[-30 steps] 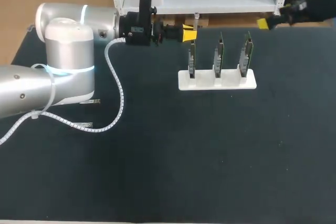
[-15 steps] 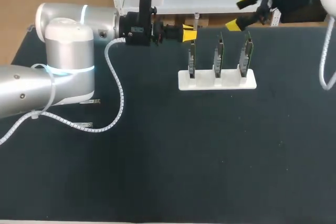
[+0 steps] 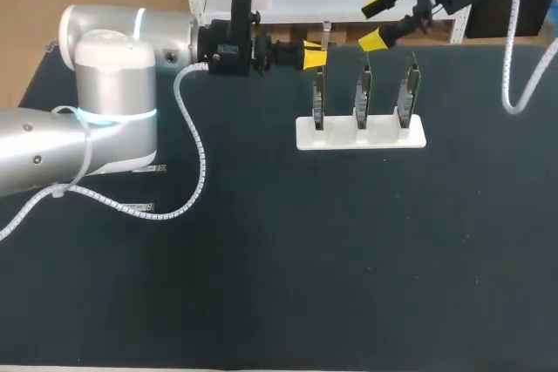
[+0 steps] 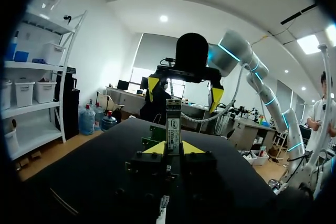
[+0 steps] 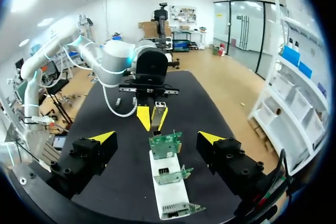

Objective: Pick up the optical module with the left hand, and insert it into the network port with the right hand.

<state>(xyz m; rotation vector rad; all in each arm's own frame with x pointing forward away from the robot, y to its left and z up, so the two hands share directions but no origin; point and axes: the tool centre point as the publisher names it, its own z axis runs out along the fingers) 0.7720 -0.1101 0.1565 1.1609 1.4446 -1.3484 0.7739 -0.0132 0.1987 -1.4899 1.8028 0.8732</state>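
Observation:
My left gripper hovers at the table's far edge, shut on the optical module, a slim silver piece that sticks up from its yellow tips. The left wrist view shows the module upright between the left gripper's tips. My right gripper hangs open just right of it, above the cards. From the right wrist view, the right gripper is wide open, facing the module and the left gripper ahead. Three green network cards stand in a white holder.
The white holder with its cards lies under the right gripper, close below both grippers. My left arm's white cable loops over the table at the left. The dark table stretches toward the near edge.
My right arm has come in from the upper right and moved left toward the left gripper, staying open. The left arm and the module have not moved.

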